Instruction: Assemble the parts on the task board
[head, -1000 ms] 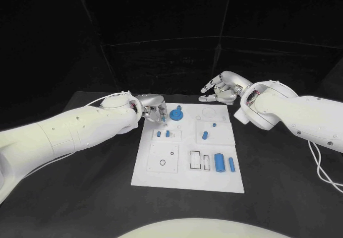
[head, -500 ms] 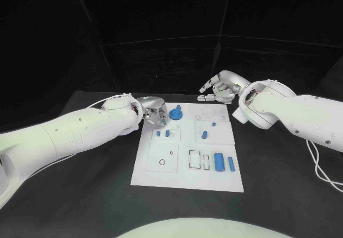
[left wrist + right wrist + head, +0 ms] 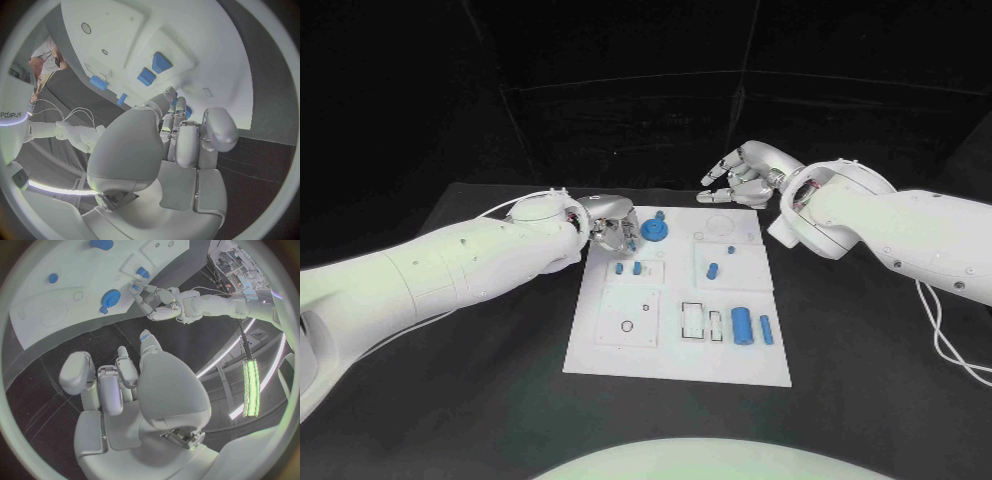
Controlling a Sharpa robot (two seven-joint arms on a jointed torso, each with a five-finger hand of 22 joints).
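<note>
"How many blue parts are on the task board (image 3: 678, 350)?"

"I count eight. There is one round gear (image 3: 658, 233) near the far edge. Two small pegs (image 3: 629, 269) sit side by side nearer than the gear. One slanted peg (image 3: 713, 270) lies beside them, toward the right arm's side. One fat block (image 3: 741, 327) and one thin bar (image 3: 766, 330) lie farther toward the near edge. The seventh is a tiny bit (image 3: 730, 252) by the slanted peg, and the eighth is a small part just past the gear."

"Where is the board?"

"In the middle of the black desk (image 3: 459, 400)."

"And the hands?"

"Two. The left hand (image 3: 613, 230) is just beside the gear, fingers (image 3: 177, 107) bent down by it. I cannot tell if they hold anything. The right hand (image 3: 746, 172) hangs past the board's far edge, fingers (image 3: 107, 385) curled, nothing in them."
</note>
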